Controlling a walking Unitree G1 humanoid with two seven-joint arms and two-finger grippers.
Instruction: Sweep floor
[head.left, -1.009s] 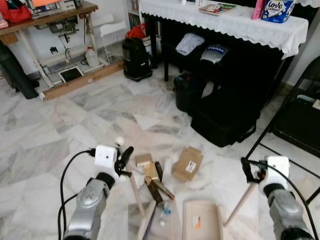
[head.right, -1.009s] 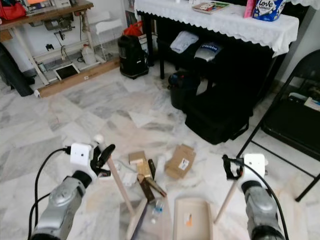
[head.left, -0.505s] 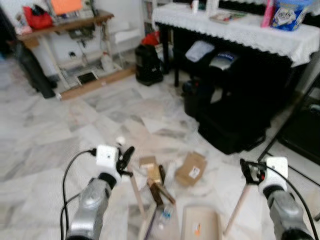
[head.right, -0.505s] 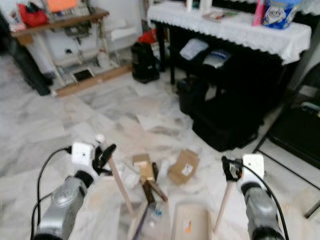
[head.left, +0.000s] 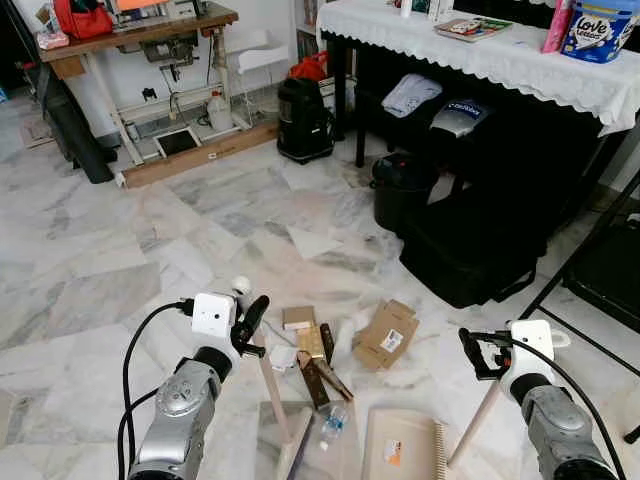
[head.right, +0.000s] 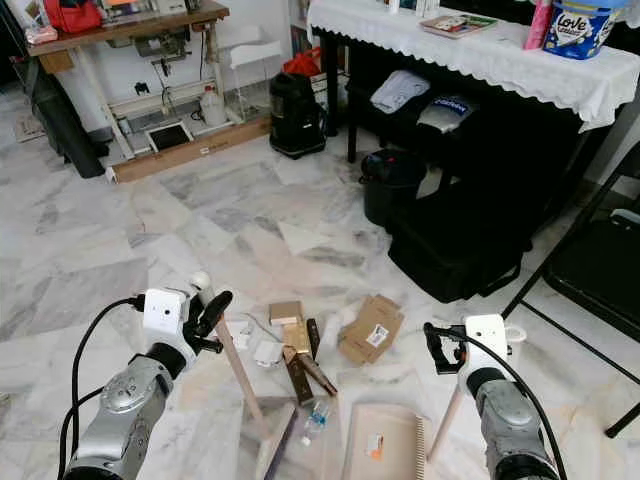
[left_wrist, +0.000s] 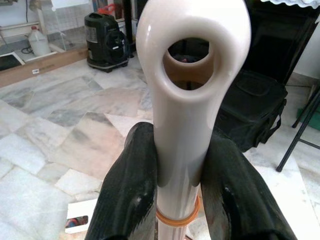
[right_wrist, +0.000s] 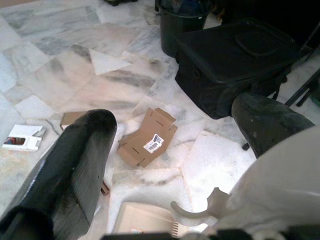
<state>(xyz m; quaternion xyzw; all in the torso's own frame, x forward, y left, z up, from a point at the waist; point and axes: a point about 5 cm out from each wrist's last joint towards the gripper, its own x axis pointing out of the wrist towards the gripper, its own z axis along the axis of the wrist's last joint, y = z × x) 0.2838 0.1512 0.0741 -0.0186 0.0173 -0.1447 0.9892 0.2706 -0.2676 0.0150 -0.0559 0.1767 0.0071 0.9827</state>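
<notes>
My left gripper (head.left: 250, 320) is shut on the cream broom handle (head.left: 272, 390), which slants down to the broom head (head.left: 295, 455) near the bottom edge. In the left wrist view the fingers (left_wrist: 135, 175) clasp the handle (left_wrist: 182, 120) just below its hanging hole. My right gripper (head.left: 475, 352) is open beside the top of the dustpan handle (head.left: 475, 425). The beige dustpan (head.left: 405, 445) lies on the floor between my arms. Litter lies ahead of the pan: a flattened cardboard box (head.left: 385, 335), a small box (head.left: 298, 317), brown sticks (head.left: 320, 370) and a plastic bottle (head.left: 333, 425).
A black bag (head.left: 470, 245) and a black bin (head.left: 400, 190) stand under a table with a lace cloth (head.left: 480, 50) ahead right. A folding chair (head.left: 610, 260) is at the right. A black vacuum (head.left: 303, 120) and a workbench (head.left: 130, 30) stand at the back.
The whole view has shifted and sharpened as the camera moved. Only the left gripper keeps its hold; the right one is open and now sits slightly further left and lower.
</notes>
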